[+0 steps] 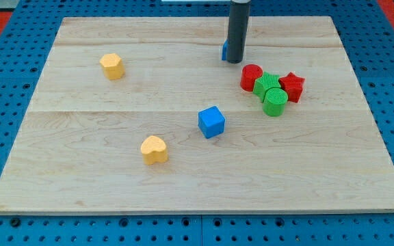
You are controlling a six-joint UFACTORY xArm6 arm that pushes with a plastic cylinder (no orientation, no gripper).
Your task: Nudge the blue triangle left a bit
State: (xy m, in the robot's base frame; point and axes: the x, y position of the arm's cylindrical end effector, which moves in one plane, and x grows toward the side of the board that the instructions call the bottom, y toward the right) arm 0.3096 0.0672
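Observation:
The blue triangle [224, 50] is mostly hidden behind my rod near the view's top centre; only a thin blue sliver shows on the rod's left side. My tip [234, 61] rests on the wooden board, touching or right against the triangle's right side.
A blue cube [211, 121] sits mid-board. A red cylinder [251, 76], a green block [266, 85], a green cylinder [275, 102] and a red star [293, 86] cluster at the right. A yellow block [113, 65] lies upper left, a yellow heart [154, 149] lower centre.

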